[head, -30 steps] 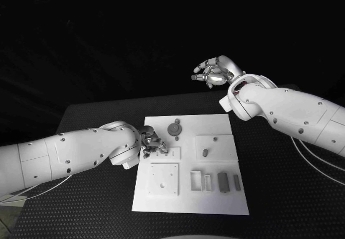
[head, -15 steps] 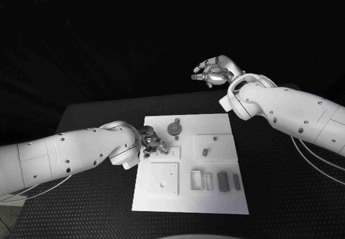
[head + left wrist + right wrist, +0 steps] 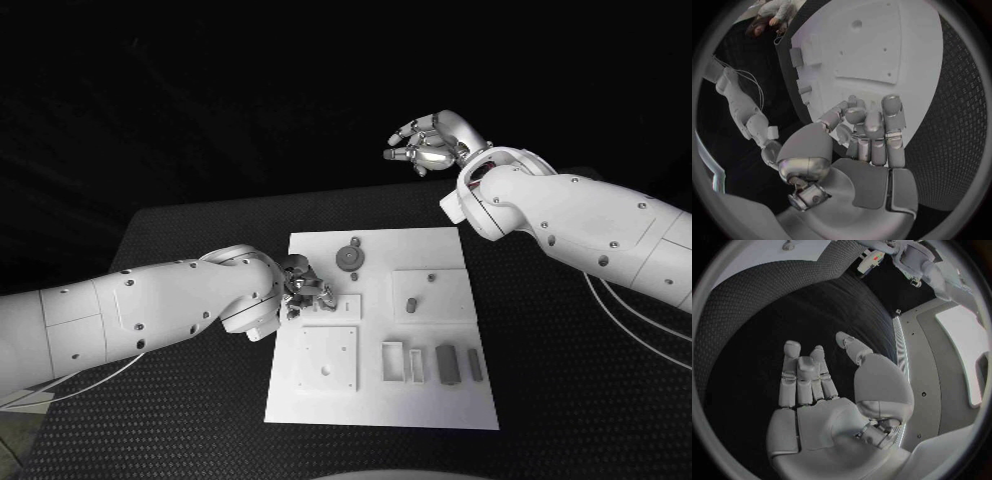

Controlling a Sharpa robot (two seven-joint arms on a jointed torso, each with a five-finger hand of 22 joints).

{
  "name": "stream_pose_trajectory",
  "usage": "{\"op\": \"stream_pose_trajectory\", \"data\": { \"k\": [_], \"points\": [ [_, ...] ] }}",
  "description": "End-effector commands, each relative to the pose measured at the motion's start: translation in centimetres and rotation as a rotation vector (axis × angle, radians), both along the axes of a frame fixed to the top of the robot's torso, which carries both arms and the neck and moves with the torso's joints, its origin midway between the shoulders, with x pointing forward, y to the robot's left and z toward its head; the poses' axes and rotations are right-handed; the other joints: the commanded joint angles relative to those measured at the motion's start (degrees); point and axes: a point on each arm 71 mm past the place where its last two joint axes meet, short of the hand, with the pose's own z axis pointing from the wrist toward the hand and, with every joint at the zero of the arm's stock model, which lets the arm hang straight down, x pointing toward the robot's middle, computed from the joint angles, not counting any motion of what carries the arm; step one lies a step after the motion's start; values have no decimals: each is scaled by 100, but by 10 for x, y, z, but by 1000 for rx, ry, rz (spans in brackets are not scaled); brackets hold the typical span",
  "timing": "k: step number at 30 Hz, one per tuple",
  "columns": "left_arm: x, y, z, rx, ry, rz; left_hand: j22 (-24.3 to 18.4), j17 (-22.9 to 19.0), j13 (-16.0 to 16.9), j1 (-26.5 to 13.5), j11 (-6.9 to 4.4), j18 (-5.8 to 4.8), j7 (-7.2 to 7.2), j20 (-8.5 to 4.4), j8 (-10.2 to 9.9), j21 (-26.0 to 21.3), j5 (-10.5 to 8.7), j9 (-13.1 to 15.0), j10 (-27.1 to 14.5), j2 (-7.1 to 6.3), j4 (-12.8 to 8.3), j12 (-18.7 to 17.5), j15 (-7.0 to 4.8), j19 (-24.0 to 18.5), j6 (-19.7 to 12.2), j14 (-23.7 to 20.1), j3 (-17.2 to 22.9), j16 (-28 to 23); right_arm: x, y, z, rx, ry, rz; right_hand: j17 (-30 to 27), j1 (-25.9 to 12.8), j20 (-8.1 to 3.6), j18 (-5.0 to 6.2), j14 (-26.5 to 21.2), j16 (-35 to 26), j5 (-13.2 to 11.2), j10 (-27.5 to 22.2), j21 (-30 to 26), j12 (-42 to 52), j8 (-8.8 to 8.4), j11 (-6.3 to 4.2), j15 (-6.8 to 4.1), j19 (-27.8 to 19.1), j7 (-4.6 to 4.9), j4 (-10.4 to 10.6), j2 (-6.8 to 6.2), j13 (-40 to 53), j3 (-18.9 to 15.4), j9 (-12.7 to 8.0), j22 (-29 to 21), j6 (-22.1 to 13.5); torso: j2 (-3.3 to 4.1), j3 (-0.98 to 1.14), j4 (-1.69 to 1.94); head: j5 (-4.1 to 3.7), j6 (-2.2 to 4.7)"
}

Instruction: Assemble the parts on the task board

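Head view: the white board (image 3: 433, 330) is seen lying mid-desk (image 3: 188, 400) with small grey parts (image 3: 447, 363) on it. The left robot hand (image 3: 304, 286) is held curled over its left edge; whether anything is pinched cannot be told. The right robot hand (image 3: 428, 144) is raised beyond the far edge, fingers apart, empty.

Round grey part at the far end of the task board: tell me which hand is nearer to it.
Left. The left hand sits at the board's left edge, just beside the round grey part. The right hand hangs in the air beyond the task board.
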Motion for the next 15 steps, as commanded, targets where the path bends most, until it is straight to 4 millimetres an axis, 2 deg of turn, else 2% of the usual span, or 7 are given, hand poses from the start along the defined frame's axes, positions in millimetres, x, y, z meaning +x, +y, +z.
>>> {"op": "stream_pose_trajectory", "data": {
  "k": [1,15],
  "points": [
    [1,0,0,11,-20,4,126,-11,-8,4,-188,164,-375,-170,36,25,-25,580,-158,50,6,29,-247,140,709,-229,32,34,0,0,0,-2,4,9,8,-2,8,67,-37,-32,20,-32,-27,18,-30,21,11,-41,41,-41,61,6,0,-6,113,-12,1,0,0,-3,-2],
    [1,0,-3,8,-22,8,125,-27,-15,-14,-188,164,-375,-169,27,29,-39,586,-161,61,11,38,-249,138,713,-235,40,50,0,1,0,-2,5,12,8,-9,10,67,-39,-32,20,-34,-28,18,-30,22,12,-43,42,-44,64,6,0,-7,112,-12,1,-3,2,-1,-12]
  ]
}}
